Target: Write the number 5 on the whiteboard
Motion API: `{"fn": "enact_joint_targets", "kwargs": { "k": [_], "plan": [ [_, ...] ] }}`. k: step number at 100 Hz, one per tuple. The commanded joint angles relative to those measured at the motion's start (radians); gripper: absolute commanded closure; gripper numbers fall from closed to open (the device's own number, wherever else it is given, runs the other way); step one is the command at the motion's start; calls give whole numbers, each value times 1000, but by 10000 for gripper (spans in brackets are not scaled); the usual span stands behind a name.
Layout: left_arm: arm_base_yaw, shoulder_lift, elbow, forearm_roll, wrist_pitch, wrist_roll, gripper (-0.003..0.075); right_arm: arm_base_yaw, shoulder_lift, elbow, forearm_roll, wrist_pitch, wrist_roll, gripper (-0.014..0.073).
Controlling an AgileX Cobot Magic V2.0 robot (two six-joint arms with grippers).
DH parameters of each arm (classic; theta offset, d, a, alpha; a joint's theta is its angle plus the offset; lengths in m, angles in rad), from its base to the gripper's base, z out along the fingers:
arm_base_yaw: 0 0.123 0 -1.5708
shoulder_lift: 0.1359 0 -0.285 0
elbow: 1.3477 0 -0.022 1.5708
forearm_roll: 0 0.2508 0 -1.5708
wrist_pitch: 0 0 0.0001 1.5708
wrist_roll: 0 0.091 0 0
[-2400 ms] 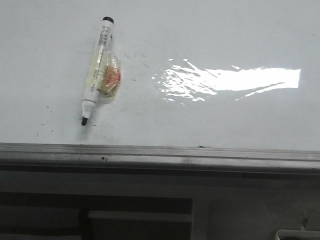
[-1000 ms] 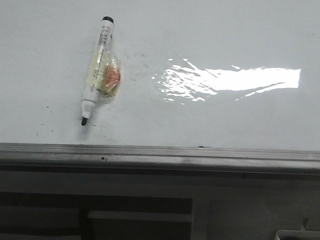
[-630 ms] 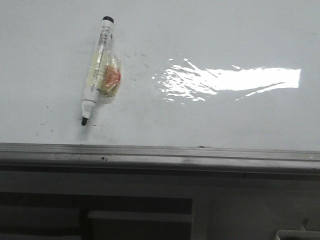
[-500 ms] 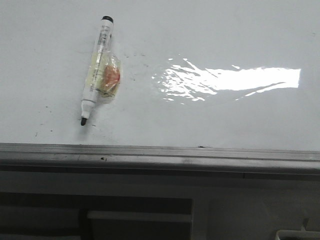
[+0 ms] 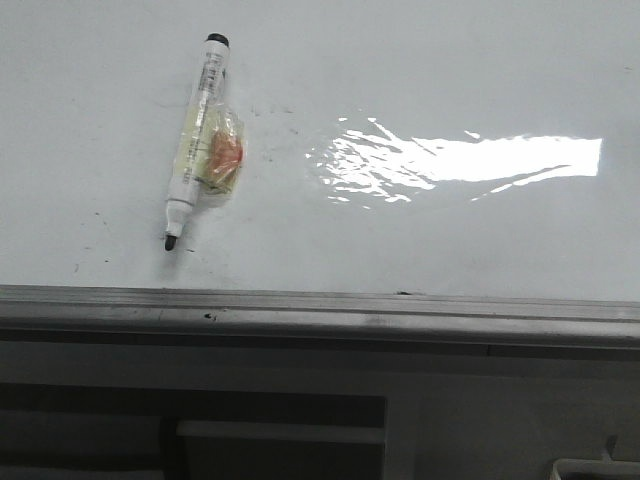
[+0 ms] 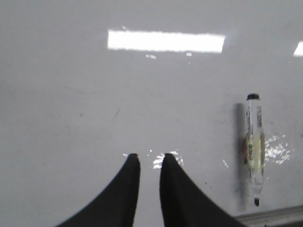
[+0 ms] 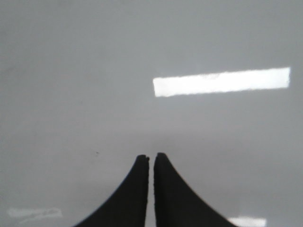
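The whiteboard [image 5: 450, 70] lies flat and glossy, with only faint specks on it; no number 5 shows in any view. A white marker [image 5: 197, 140] with a black uncapped tip lies on the board's left part, a wad of clear tape with an orange patch [image 5: 224, 155] stuck to it. In the left wrist view my left gripper [image 6: 150, 157] hovers over bare board, jaws a little apart and empty, with the marker [image 6: 254, 151] off to one side. My right gripper [image 7: 151, 156] is shut and empty over bare board [image 7: 71, 71].
The board's grey metal frame edge [image 5: 320, 310] runs along the near side, with dark furniture below it. A bright glare patch [image 5: 470, 160] lies on the board's right half. The frame edge also shows in the left wrist view [image 6: 272, 217].
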State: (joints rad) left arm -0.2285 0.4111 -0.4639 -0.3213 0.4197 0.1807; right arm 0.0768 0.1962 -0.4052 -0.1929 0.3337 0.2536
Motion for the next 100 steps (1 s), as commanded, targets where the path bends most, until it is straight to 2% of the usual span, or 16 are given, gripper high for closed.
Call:
{"fn": "enact_joint_targets", "kwargs": {
  "k": [1,9,15,22,43,69,83,100],
  "plan": [
    [-1,125,-68,-36,-21,52,440,42,69,-77,-20,27,-13,466],
    [-3,222,-93,-95,4,85,338,94,115,-116,-20,87,-13,330],
    [-20,274,-107,-138,12,118,329,139,147,-136,-18,126,-13,235],
    [-56,327,-120,-194,4,159,332,189,183,-154,-18,148,-13,176],
    [-249,436,-123,-267,-110,183,332,298,246,-168,-18,105,-13,167],
    [-476,573,-123,-309,-319,181,332,314,303,-168,-18,50,-13,167],
    [-536,646,-123,-328,-388,181,332,314,333,-168,-18,27,-13,167],
    [-544,726,-123,-328,-451,181,332,314,358,-168,-18,14,-13,167]
  ]
}}
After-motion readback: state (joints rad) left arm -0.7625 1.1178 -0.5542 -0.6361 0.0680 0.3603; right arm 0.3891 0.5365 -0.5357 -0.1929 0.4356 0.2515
